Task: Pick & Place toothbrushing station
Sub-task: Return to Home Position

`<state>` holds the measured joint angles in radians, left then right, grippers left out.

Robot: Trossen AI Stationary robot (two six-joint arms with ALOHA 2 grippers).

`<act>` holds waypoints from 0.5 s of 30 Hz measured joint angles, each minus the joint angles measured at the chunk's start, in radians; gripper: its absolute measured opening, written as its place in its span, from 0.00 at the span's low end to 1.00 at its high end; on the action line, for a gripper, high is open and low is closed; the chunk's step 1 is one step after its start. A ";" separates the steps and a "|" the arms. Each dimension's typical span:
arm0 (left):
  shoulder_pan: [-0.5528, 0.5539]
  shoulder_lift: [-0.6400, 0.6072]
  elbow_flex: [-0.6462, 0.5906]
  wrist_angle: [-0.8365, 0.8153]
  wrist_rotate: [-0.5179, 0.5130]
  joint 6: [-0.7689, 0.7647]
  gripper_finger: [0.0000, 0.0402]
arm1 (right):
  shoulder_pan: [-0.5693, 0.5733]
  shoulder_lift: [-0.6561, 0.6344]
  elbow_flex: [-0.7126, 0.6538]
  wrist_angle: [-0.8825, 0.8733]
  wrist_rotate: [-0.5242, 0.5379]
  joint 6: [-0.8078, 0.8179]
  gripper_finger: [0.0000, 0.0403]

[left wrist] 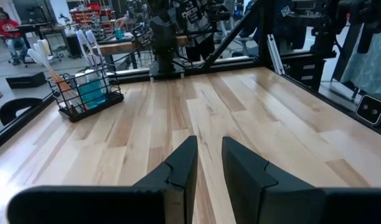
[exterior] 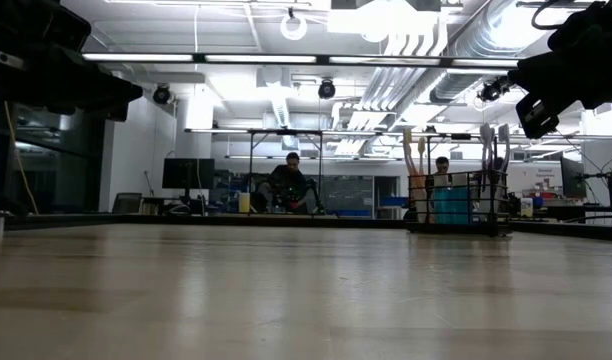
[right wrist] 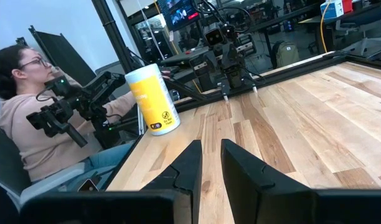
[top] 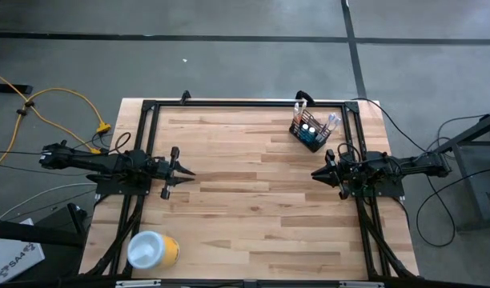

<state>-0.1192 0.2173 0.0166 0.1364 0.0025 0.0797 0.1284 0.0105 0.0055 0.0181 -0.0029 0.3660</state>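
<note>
Parking the arms is the step I judge to be in hand: nothing but a yellow cylinder stands loose on the worktop (top: 245,208), and the toothbrushes (top: 333,122) and blue tubes (top: 308,129) stand inside the black mesh holder (top: 315,142).

The left gripper (top: 183,170) and right gripper (top: 315,172) face each other across the middle, each at its own side. On both, the fingers sit almost together with only a slim slot between them, and they carry nothing.

The holder is near the right gripper, off to its side toward the far edge. It is well apart from the left gripper, ahead of it and off to one side.

The holder stands upright, with its longer side at a slant to the worktop's edges. The brushes have their long axes close to vertical, heads up, fanning outward a little above the mesh.

Whatever remains, I would take the right arm away from the holder, since a sweep toward it could catch the raised brush heads. The yellow cylinder (top: 153,250) lies off to the left gripper's side, at the near edge.
</note>
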 joint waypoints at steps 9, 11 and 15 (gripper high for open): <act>0.000 0.000 0.000 0.000 0.000 -0.006 0.17 | 0.000 0.000 0.000 0.000 0.000 0.000 0.13; 0.000 0.000 0.000 0.000 0.000 -0.002 0.17 | 0.000 0.000 0.000 0.000 0.000 0.000 0.13; 0.000 0.000 0.000 0.000 0.000 -0.005 0.17 | 0.000 0.000 0.000 0.000 0.000 0.000 0.13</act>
<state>-0.1192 0.2173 0.0166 0.1364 0.0025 0.0748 0.1284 0.0105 0.0057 0.0181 -0.0030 0.3660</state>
